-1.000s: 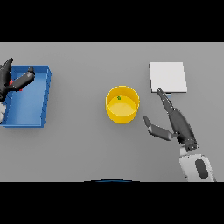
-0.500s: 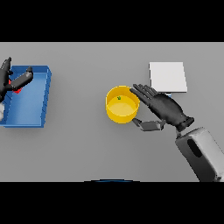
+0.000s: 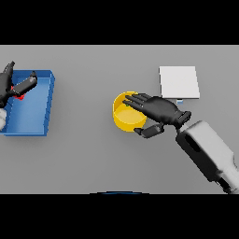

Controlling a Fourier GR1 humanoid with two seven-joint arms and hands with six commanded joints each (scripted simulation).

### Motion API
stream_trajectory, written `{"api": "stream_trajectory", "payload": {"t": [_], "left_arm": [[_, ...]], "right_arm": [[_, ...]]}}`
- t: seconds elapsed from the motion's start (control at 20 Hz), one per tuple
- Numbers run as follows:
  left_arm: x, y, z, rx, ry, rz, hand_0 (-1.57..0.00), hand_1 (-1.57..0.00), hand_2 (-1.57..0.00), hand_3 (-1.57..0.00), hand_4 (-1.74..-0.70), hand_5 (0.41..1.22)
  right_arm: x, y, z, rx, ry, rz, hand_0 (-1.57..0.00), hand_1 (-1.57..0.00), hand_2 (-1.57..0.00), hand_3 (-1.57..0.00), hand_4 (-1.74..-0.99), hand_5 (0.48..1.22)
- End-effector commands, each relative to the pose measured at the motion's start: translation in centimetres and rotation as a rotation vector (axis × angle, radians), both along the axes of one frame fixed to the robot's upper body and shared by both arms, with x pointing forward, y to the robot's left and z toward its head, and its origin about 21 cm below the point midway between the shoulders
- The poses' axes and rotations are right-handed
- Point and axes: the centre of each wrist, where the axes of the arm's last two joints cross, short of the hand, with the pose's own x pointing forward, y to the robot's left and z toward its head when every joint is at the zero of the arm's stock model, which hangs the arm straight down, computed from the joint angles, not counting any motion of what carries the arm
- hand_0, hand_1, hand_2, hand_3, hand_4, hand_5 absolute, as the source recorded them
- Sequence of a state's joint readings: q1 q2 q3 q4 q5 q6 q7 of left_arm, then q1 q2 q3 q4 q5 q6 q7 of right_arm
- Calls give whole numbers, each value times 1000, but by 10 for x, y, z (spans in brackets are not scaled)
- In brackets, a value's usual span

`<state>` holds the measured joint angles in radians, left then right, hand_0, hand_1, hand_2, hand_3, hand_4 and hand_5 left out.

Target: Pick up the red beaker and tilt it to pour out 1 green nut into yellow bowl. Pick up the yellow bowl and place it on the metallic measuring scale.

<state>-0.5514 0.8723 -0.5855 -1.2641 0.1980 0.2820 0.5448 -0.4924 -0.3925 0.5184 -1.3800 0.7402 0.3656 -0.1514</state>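
Right hand: the right hand (image 3: 161, 111) is over the right half of the yellow bowl (image 3: 124, 117), arm coming in from the lower right. Its fingers are spread across the bowl's rim and opening, and the thumb is tucked against the bowl's near right wall, so the bowl's wall sits between fingers and thumb. Whether it is lifted off the counter, I cannot tell.

Yellow bowl: it stands upright near the middle of the grey counter (image 3: 93, 158), partly hidden under the dark fingers. A tiny green speck shows inside by the fingertips, too small to name for sure.

Measuring scale: the pale square scale (image 3: 179, 81) lies flat on the counter to the upper right of the bowl, apart from it, just beyond the right wrist.

Left hand: the left hand (image 3: 10, 86) is at the far left edge, over the blue tray (image 3: 41, 112). Its fingers are open above something red (image 3: 19, 92), only a sliver of which peeks out beneath them.

Blue tray: it lies on the left side of the counter, well apart from the bowl, its floor mostly bare.
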Motion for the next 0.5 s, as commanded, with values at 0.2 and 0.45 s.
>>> {"api": "stream_trajectory", "payload": {"t": [0.2,0.45], "left_arm": [[1,5,3,10,2,3,1,1,1,1,-795,732],[3,4,4,0,2,3,1,1,1,1,-798,735]], "right_arm": [[10,11,-8,-51,55,68,1,1,1,1,-1250,681],[18,19,-15,-135,89,73,1,1,1,1,-1295,671]]}}
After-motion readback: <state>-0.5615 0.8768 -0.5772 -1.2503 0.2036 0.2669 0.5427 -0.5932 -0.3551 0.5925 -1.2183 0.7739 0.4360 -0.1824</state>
